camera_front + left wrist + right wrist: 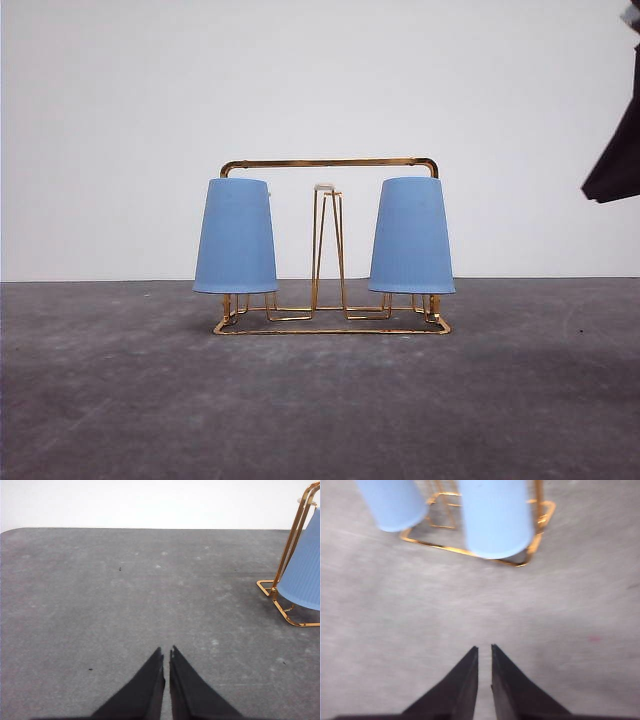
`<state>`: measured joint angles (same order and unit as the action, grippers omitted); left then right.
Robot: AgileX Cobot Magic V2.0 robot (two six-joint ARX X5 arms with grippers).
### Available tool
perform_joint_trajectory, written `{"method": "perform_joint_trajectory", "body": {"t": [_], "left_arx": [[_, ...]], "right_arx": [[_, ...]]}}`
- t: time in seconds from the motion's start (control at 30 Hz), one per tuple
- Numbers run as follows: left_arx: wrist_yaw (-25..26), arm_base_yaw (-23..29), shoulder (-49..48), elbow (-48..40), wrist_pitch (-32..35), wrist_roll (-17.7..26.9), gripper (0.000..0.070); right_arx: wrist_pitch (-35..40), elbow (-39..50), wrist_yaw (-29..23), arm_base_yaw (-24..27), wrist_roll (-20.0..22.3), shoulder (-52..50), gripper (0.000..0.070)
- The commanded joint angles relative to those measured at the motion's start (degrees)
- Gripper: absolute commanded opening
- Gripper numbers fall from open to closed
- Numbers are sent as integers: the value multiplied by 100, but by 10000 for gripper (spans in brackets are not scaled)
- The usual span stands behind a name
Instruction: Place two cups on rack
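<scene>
Two cups: both pale blue cups sit upside down on the rack (330, 250), the left cup (235, 237) and the right cup (412, 237) each slipped over a prong so they can drain and stay put.
Rack: thin gold wire, with an arched top bar, a flat base on the grey desk (320, 400), and a bare white-tipped prong standing between the cups.
Left gripper: its dark fingers (166, 667) are closed together with nothing between them, held low over bare desk. The rack's end and one cup lie well ahead of it and off to one side, apart from it.
Right gripper: its fingers (484, 660) are nearly together, a thin slit between the tips, holding nothing. The rack and both cups lie ahead of it, apart from it, with open desk between. This picture is blurred.
Right arm: a dark part (615, 150) shows high at the right edge of the front view, clear of the rack.
Contact: neither gripper touches a cup or the rack.
Task, as judged: both cups appear placed, so the placing looks complete, and the grippers seem to hold back so as not to knock the cups.
</scene>
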<state>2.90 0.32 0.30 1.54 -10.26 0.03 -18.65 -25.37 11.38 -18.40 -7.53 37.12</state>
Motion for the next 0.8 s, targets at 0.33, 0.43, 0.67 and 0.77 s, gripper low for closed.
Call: {"method": "perform_joint_trajectory", "body": {"t": [0.33,0.43,0.67,0.77], "left_arx": [[-9,0,-2,-81,-28,57,0],[-9,0,-2,-81,-28,57,0],[-9,0,1,-79,-28,57,0],[-9,0,-11,-77,-37,57,0]], "right_arx": [[706,1791,-887,1487,441,-2472,45],[708,2124,-883,1679,518,-3029,45],[1108,2466,-881,1730,455,-3697,45],[1084,2466,-860,1728,447,-3691,45]]}}
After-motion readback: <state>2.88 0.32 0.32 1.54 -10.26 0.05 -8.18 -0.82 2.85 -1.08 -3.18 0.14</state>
